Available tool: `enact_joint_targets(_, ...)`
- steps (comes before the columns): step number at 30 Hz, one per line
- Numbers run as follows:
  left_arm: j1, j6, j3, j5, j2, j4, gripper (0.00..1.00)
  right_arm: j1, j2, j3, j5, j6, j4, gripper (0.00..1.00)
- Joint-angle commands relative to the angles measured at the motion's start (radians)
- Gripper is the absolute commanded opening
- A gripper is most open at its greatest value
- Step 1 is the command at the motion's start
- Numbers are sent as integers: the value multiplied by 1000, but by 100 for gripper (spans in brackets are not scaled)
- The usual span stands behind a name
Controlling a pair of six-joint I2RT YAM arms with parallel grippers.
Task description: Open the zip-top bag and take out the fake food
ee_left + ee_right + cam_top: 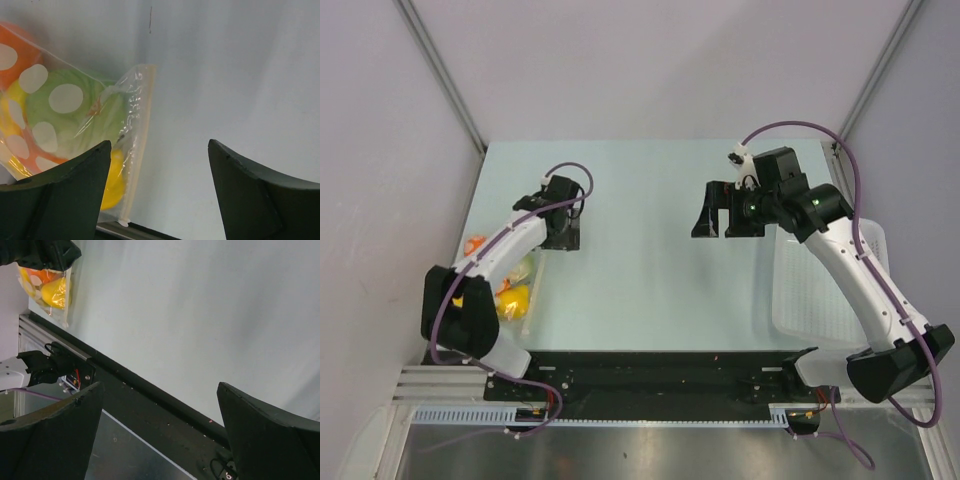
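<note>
Your largest surface was the smooth, matte, pale green table (pixel 640 270), flat and without marks apart from one thin dark scratch seen by the left wrist camera. At its right edge lay the white perforated plastic basket (pixel 825 290), a shallow rectangular tray with rounded corners and a grid of fine holes, partly under your right arm.

Your right gripper (pixel 725 228) hung above the middle-right of the table with its two dark wedge-shaped jaws spread wide and nothing between them. Your left gripper (pixel 160 147) was over the left side of the table, its jaws also parted and holding nothing, just beside the bag and not touching it.

The clear, crinkly zip-top bag (pixel 131 107) lay flat at the near left corner of the table, partly beneath your left arm. It was thin, glossy, wrinkled film printed with round white dots, and a ridged strip ran along the edge nearest your left gripper. It looked bulged by its contents, and I could not tell whether the strip was sealed.

Inside, the fake food pressed against the film: a pale green veined plastic cabbage (pixel 95 117), a rounded orange piece (pixel 25 52), and a glossy yellow piece (pixel 116 182) at the near end.
</note>
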Motion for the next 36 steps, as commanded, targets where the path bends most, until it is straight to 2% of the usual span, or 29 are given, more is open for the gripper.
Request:
enact_joint_targets(1, -25, 21, 2, -176, 80, 94, 79, 1, -1, 7, -23, -52, 15, 100)
enact_joint_targets(6, -48, 25, -21, -313, 175, 204, 70, 1, -1, 4, -41, -54, 15, 100)
enact_joint_targets(7, -48, 10, -21, -341, 190, 209, 60, 3, -6, 4, -46, -54, 15, 100)
enact_joint_targets(8, -48, 12, -18, -370, 222, 217, 56, 10, -6, 4, -47, -57, 13, 100)
enact_joint_targets(11, -53, -11, -20, -404, 262, 221, 54, 27, -12, -1, -49, -58, 10, 100)
enact_joint_targets(18, -57, -60, -61, -471, 318, 237, 55, 70, -7, 7, -52, -74, 7, 100)
enact_joint_targets(20, -57, -64, -67, -491, 333, 235, 51, 81, -10, 5, -47, -77, 6, 100)
enact_joint_targets(22, -59, -77, -79, -505, 330, 234, 38, 89, -16, 4, -50, -77, 6, 100)
enact_joint_targets(24, -57, -73, -101, -510, 312, 253, 31, 90, -35, -11, -50, -69, 9, 100)
enact_joint_targets(27, -56, -85, -92, -504, 273, 217, 1, 90, -61, -53, -47, -48, 21, 100)
enact_joint_targets(32, -57, -129, -44, -395, 154, 108, 0, 93, -104, -168, -69, -25, 101, 100)
enact_joint_targets(36, -57, -188, 32, -269, 48, -4, 0, 129, -127, -304, -55, 5, 249, 100)
